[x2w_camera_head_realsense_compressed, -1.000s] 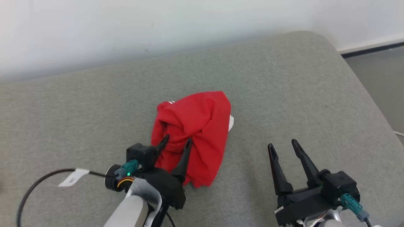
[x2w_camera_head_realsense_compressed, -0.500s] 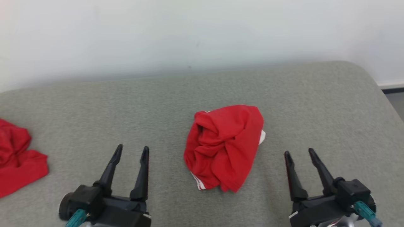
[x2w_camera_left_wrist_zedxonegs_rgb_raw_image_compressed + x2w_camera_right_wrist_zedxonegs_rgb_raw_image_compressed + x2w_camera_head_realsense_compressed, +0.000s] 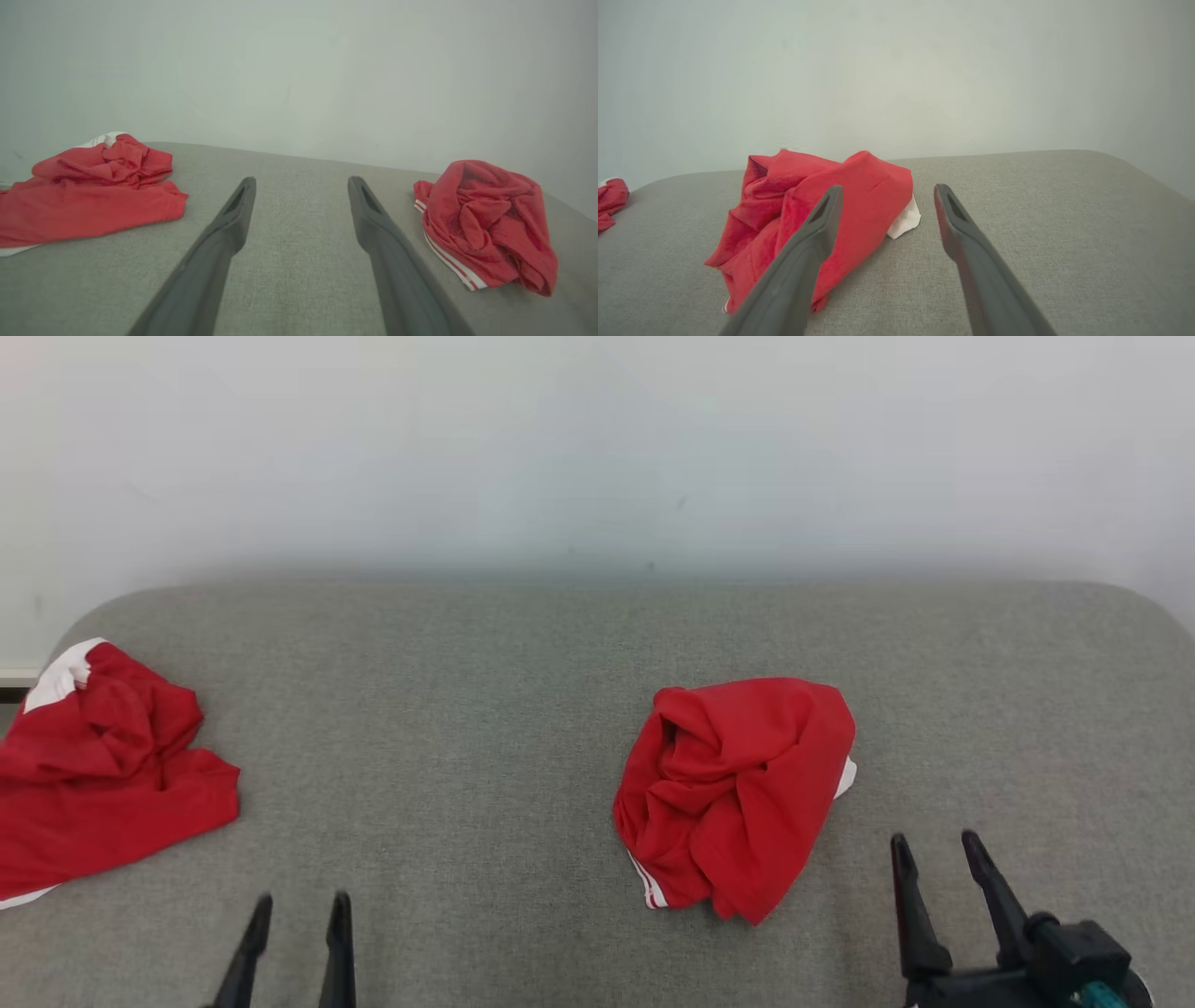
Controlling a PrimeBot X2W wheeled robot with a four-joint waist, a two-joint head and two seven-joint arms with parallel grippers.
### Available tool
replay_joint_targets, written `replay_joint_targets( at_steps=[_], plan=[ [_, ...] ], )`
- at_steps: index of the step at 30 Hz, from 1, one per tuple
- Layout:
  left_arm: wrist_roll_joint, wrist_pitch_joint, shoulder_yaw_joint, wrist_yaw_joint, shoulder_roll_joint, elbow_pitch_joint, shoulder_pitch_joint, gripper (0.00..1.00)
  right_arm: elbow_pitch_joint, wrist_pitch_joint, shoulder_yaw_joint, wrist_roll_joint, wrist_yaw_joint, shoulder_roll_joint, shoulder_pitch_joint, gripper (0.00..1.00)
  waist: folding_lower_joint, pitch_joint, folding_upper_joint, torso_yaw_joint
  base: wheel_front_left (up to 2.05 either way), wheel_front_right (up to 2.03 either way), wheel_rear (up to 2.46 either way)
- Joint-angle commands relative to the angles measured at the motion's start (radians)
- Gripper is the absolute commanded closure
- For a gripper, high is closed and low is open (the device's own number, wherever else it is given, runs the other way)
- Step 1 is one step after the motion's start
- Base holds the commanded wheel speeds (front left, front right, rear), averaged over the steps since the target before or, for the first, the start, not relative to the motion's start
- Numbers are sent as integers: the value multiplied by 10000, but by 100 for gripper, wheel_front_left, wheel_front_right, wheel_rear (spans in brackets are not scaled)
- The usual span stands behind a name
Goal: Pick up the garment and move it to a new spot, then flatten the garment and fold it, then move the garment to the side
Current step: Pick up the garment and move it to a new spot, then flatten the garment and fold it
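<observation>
Head view: the garment [image 3: 738,793] lies crumpled right of the bed's [image 3: 448,709] middle, with a second garment [image 3: 103,784] at its left edge. My left pincer [image 3: 302,898] and right pincer [image 3: 934,838] hover by the front edge, both spread and empty.

Left wrist: its striped hem faces me.

Right wrist: the heap sits just ahead-left.

To flatten it well, I'd pinch two separate hem corners and draw them apart.

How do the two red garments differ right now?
The left garment lies partly spread and flatter; the middle garment is bunched into a compact heap. The left garment shows a white band at its far corner; the middle garment, thin white stripes at its near hem. Both are red, on the grey surface.
</observation>
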Motion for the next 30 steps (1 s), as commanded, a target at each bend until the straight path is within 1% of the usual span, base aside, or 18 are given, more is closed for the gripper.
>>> replay_joint_targets(
  at_steps=[1,6,12,30],
  plan=[
    [38,-25,8,-73,89,115,224,0,27,-23,-60,-71,9,-60,179,0,1,-80,-1,55,0,0,0],
    [130,-26,148,-154,222,530,583,0,52,68,-101,-148,9,-17,475,0,1,-146,-1,-9,0,0,0],
    [218,-26,243,-209,227,571,717,0,65,195,-56,-33,9,21,601,0,1,-142,-1,-161,0,0,0],
    [123,-27,-90,-231,201,813,347,0,4,309,16,49,9,99,522,0,1,-47,-1,-299,0,0,0]
  ],
)
